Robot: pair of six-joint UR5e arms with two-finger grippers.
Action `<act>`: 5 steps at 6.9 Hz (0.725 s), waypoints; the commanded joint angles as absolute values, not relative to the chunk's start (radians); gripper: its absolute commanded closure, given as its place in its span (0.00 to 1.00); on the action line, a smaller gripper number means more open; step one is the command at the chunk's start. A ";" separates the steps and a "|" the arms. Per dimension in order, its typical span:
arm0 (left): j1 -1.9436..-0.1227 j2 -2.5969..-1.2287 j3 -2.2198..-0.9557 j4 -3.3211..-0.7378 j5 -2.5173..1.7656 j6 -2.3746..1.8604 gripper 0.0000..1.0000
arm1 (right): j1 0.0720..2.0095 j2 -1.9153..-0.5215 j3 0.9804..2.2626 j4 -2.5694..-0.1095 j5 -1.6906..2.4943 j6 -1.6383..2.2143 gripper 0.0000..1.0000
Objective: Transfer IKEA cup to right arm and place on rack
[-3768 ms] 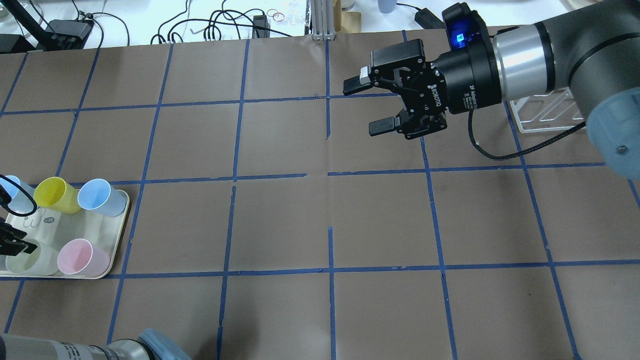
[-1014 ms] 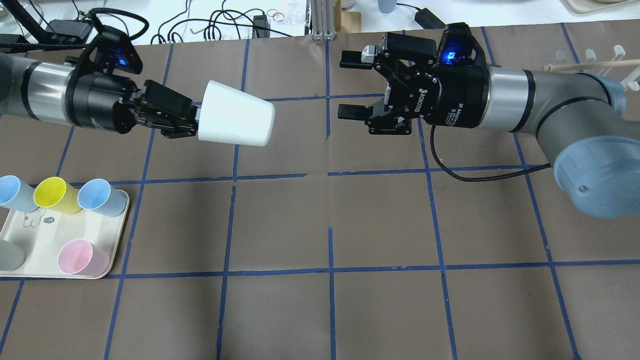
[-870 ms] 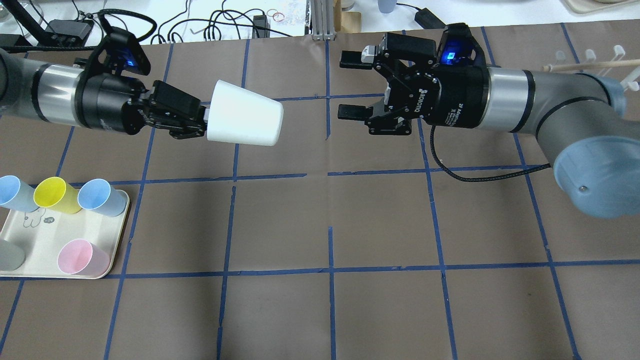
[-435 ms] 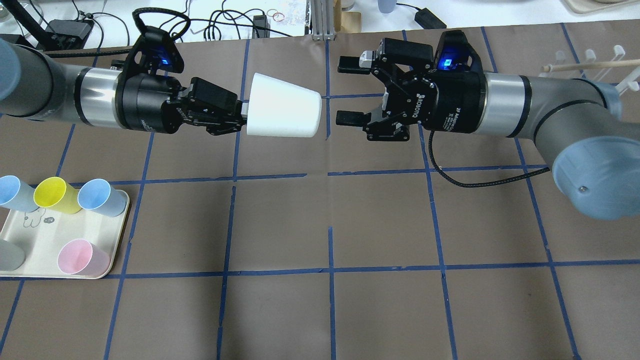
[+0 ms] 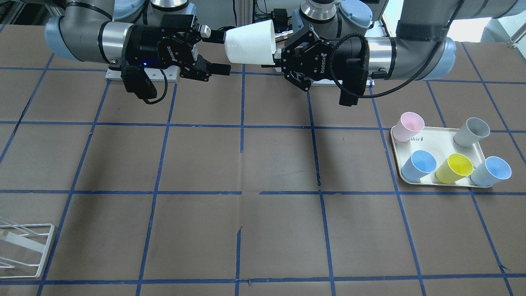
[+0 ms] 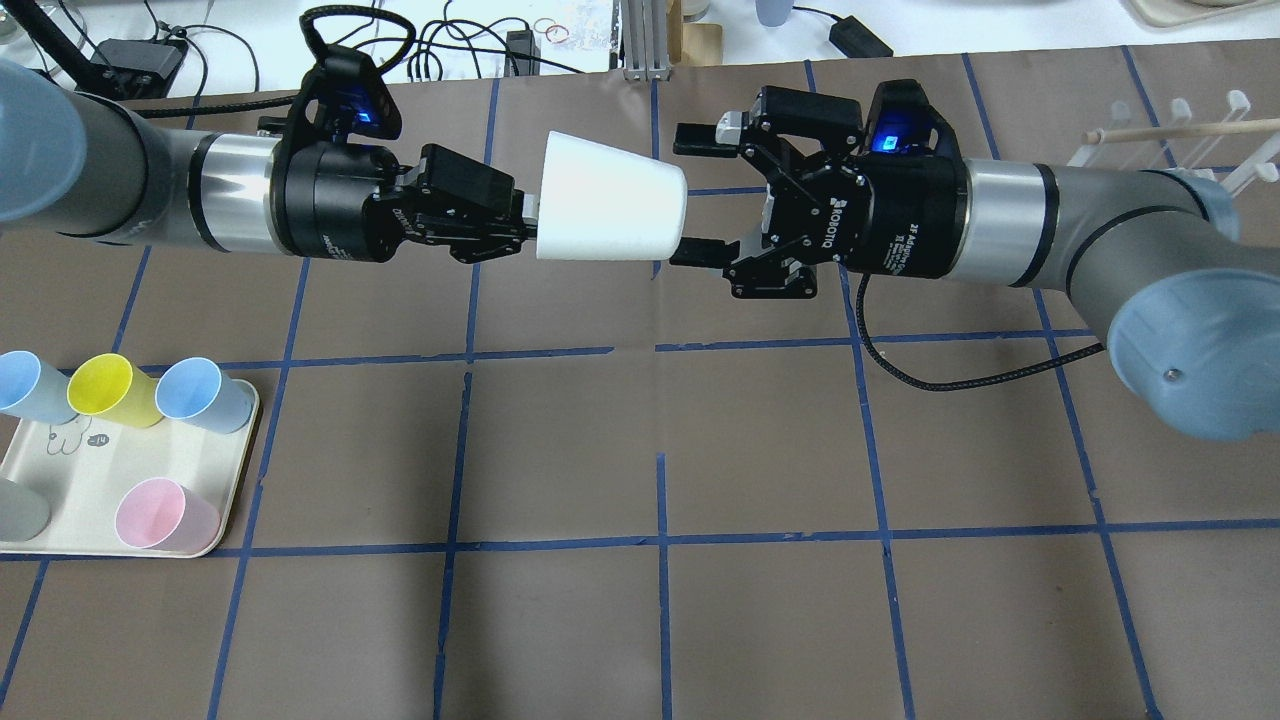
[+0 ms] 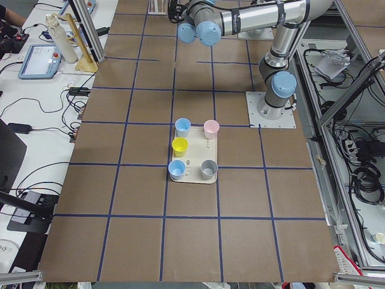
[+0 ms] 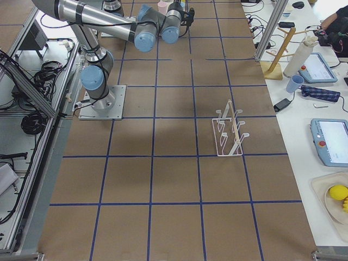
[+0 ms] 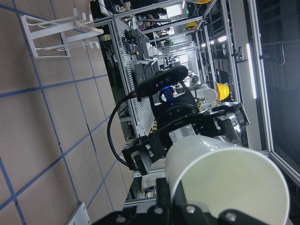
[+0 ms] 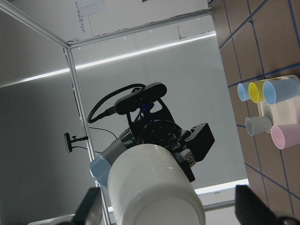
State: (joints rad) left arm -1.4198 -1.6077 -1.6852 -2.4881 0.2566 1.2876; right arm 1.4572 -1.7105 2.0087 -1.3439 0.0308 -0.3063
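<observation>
The IKEA cup point(image 6: 610, 210) is off-white and lies on its side in the air over the table's far middle. My left gripper point(image 6: 520, 218) is shut on its rim; it also shows in the front view point(image 5: 277, 55). The cup point(image 5: 250, 42) points base-first at my right gripper point(image 6: 697, 195), which is open, its fingertips just either side of the base without touching. The right wrist view shows the cup point(image 10: 154, 187) between my blurred fingers point(image 10: 93, 206). The white wire rack point(image 6: 1180, 130) stands at the far right, behind the right arm.
A cream tray point(image 6: 90, 480) at the near left holds two blue cups, a yellow cup point(image 6: 110, 390), a pink cup and a grey one. The rack also shows in the front view point(image 5: 24, 246) and the right view point(image 8: 231, 133). Cables lie beyond the table's far edge.
The left gripper, earlier at the tray, has carried the cup rightward to the right gripper. The right gripper edged left, still open; the cup's base now sits between its fingertips.
</observation>
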 commanded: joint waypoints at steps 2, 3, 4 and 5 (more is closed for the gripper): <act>-1.427 -1.594 -1.686 -2.490 0.255 1.279 1.00 | 1.459 -1.745 2.002 -1.272 0.031 -0.269 0.00; -1.427 -1.592 -1.684 -2.490 0.253 1.278 1.00 | 1.459 -1.761 1.996 -1.269 0.031 -0.240 0.00; -1.427 -1.591 -1.684 -2.491 0.255 1.276 1.00 | 1.459 -1.764 1.996 -1.263 0.031 -0.239 0.00; -1.427 -1.592 -1.684 -2.490 0.255 1.278 1.00 | 1.460 -1.766 1.997 -1.261 0.031 -0.238 0.02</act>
State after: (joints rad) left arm -1.4265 -1.5921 -1.6845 -2.4904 0.2543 1.2774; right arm 1.4593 -1.7611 1.9971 -1.2653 0.0307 -0.2431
